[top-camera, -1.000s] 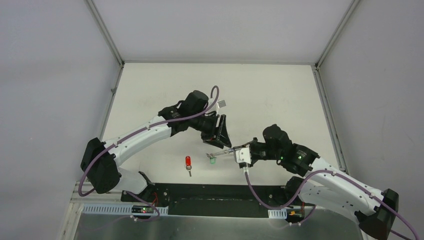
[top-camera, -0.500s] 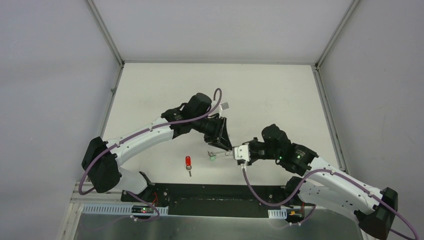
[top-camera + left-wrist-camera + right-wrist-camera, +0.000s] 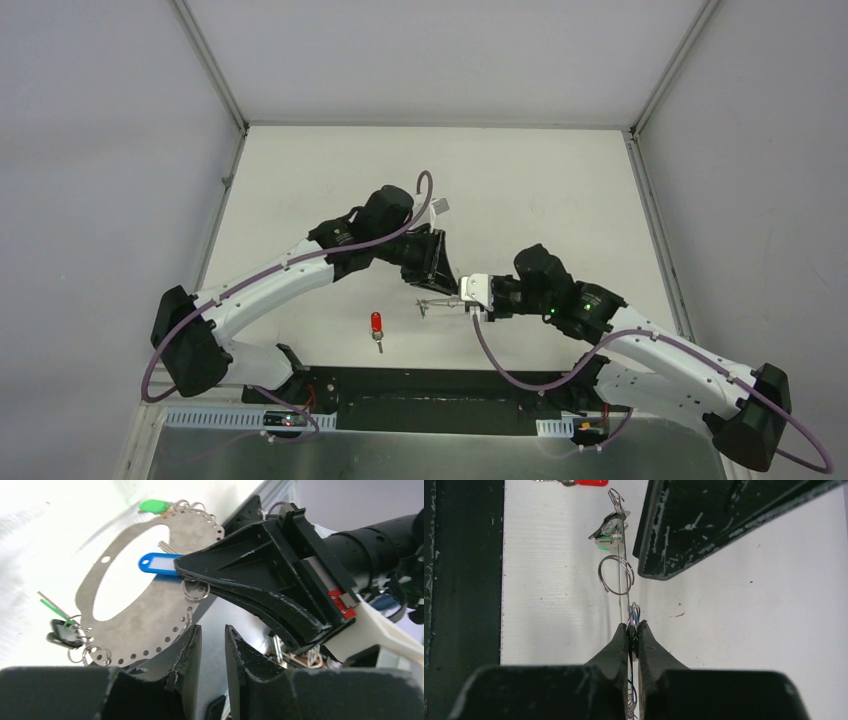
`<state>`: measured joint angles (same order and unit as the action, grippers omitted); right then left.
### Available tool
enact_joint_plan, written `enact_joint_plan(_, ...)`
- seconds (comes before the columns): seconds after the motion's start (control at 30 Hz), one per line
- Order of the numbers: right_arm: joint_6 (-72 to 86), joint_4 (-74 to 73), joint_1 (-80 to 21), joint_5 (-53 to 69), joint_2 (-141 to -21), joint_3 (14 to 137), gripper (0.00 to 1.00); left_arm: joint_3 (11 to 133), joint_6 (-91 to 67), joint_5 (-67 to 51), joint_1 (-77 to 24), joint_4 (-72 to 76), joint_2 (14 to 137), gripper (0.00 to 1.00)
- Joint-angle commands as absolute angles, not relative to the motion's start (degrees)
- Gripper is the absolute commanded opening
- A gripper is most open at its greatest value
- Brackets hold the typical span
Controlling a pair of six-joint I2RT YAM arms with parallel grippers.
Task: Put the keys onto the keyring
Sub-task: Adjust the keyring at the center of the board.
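The keyring (image 3: 150,605) is a flat grey oval loop with small holes along its rim, and it is held up off the table. It carries a green-headed key (image 3: 154,505), a blue tag (image 3: 157,562) and small split rings. My right gripper (image 3: 633,627) is shut on its edge, and the ring (image 3: 624,580) shows edge-on with the green key (image 3: 608,535) hanging at the far end. My left gripper (image 3: 211,640) is slightly open and empty, close beside the ring and the right fingers (image 3: 260,575). A red-headed key (image 3: 377,323) lies alone on the table.
The black base plate (image 3: 420,385) runs along the near edge of the white table. Grey walls (image 3: 120,150) enclose the table on the left, back and right. Purple cables (image 3: 520,370) loop from both arms.
My right gripper has moved slightly down with the keyring. My left gripper has barely shifted, staying next to the ring.
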<state>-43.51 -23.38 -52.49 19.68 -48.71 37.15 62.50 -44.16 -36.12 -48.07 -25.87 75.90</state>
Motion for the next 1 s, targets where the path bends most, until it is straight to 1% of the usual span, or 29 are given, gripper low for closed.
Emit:
enact_joint_plan(0.0,-36.4,-19.09,-52.74,18.36,-49.54,41.81,0.0,65.96,-39.33,-27.34,-48.92,-30.39,70.59,0.26)
enact_joint_plan(0.1,-31.16,-17.93,-52.76,16.95,-50.79,42.59,0.0,66.33,-38.45,-22.11,-49.02,-34.08,67.79,0.3)
enact_joint_plan(0.27,-19.72,-15.14,-52.8,14.04,-52.66,43.86,0.0,63.05,-40.25,-15.51,-49.32,-34.82,61.75,0.34)
enact_joint_plan(0.47,2.29,-15.36,-52.69,2.03,-56.26,46.82,0.0,59.33,-42.59,-7.22,-49.56,-33.86,54.57,0.35)
enact_joint_plan(0.7,10.95,-14.46,-52.67,2.65,-57.89,47.66,0.0,53.87,-43.14,-9.85,-49.55,-23.81,54.36,0.35)
enact_joint_plan(0.83,12.98,-14.41,-52.7,4.19,-58.14,48.1,0.0,50.61,-42.89,-11.18,-49.55,-15.42,54.99,0.42)
enact_joint_plan(0.97,14.37,-14.49,-52.65,5.29,-58.1,48.24,0.0,47.56,-41.69,-10.91,-49.56,-7.48,55.31,0.45)
